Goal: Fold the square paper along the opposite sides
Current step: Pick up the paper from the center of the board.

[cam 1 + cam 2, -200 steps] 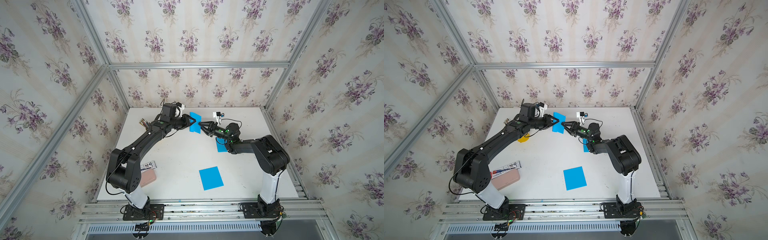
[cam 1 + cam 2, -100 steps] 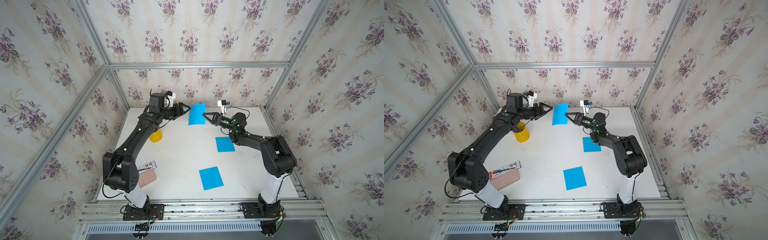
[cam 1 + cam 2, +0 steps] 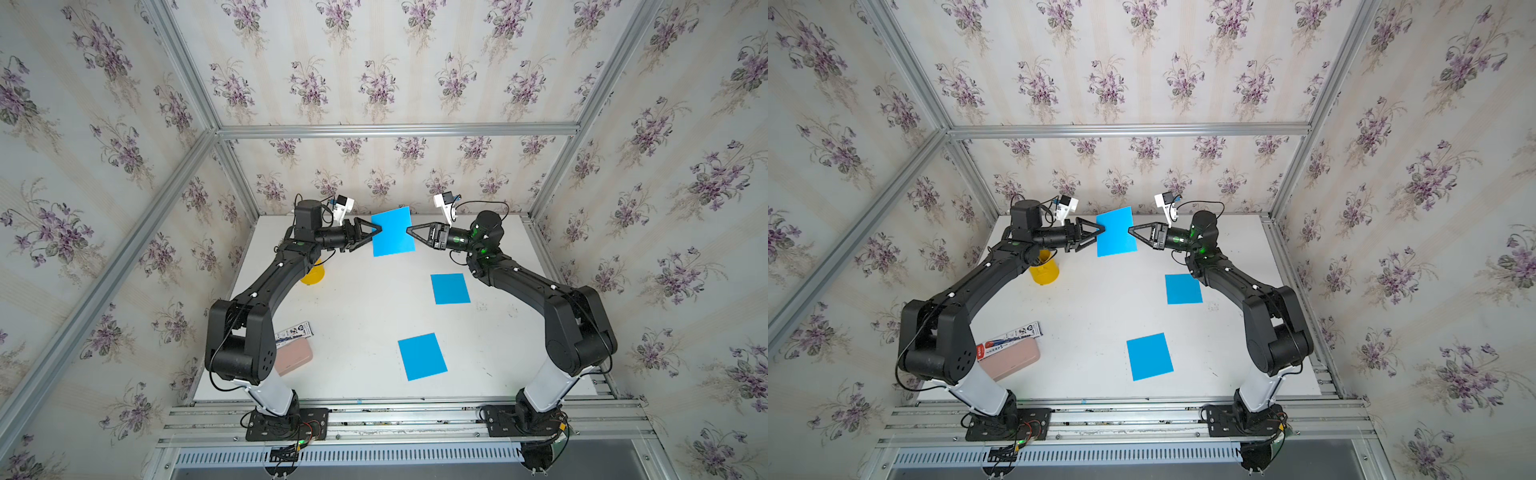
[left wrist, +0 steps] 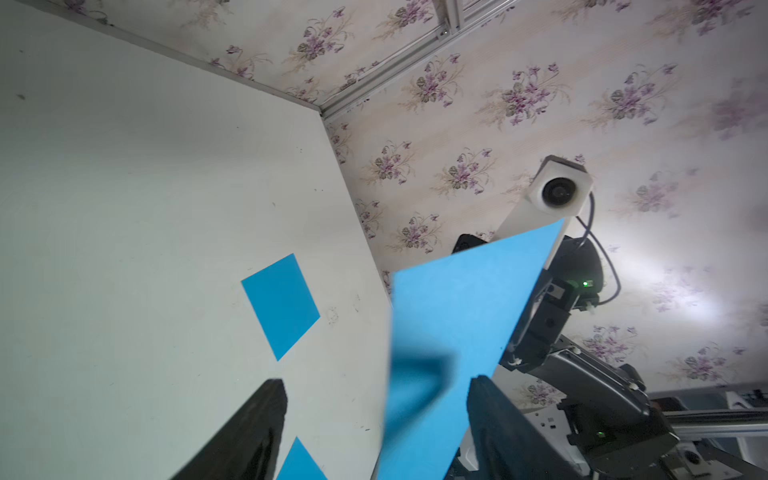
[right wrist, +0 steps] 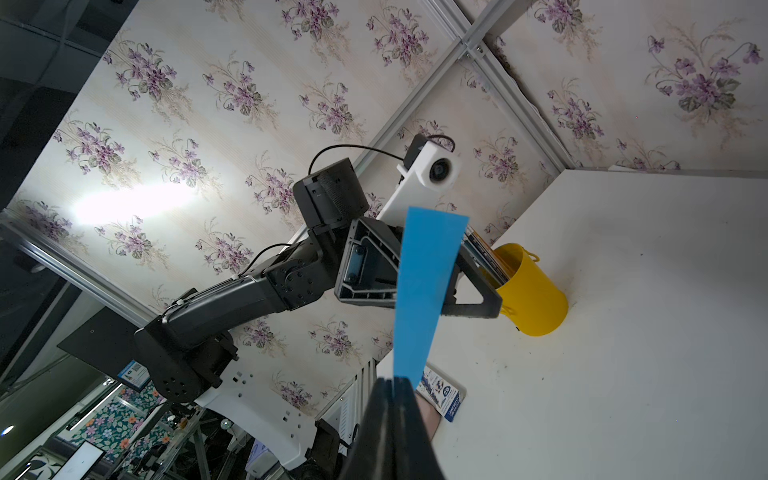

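Square paper (image 3: pixel 392 232), upper centre, is pinched by clenched right gripper (image 3: pixel 409 230); released left gripper (image 3: pixel 376 232) should be closed squarely opposite.

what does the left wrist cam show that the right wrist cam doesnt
Only the left wrist view: a spare blue sheet lying flat on the table. Only the right wrist view: the yellow cup, and the right gripper shut on the held paper at its edge. Both: that held paper up off the white table, with the left gripper open, a finger on either side of it.
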Motion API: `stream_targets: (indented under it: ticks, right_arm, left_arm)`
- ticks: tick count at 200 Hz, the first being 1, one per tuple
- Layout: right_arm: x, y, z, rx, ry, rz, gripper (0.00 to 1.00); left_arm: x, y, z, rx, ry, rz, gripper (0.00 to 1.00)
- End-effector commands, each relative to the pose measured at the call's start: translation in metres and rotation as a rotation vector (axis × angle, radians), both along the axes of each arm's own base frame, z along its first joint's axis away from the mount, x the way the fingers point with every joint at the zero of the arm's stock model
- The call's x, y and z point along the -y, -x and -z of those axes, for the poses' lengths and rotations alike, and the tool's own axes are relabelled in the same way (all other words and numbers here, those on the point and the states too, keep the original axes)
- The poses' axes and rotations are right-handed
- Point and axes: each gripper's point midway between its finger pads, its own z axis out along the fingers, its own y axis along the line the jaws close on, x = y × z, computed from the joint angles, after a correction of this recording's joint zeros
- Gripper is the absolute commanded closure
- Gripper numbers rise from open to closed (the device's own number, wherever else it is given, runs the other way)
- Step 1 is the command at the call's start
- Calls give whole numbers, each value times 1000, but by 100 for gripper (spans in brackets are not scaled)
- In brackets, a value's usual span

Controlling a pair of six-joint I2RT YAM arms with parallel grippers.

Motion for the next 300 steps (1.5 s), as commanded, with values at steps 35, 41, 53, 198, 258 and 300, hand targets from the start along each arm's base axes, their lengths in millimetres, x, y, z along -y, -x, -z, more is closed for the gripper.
stream_targets:
  ticks: [35,41,53,198,258,300]
  right_arm:
    - [1,-12,17,-21,60,43,100]
    - [2,-13,18,-23,61,48,100]
    - [5,-15,20,-30,67,53,100]
    - [16,-16,16,-22,95,88,100]
    - [14,-14,20,-34,97,81,100]
    - [15,-12,21,-39,98,81,100]
  left_arm:
    - [8,10,-39,142,92,75,50]
    - [7,11,-37,146,75,71,54]
    - [5,13,-33,145,46,59,56]
    - [2,26,-15,179,-86,64,79]
    - [1,20,-13,189,-119,25,81]
    - [-1,18,-14,202,-141,-4,100]
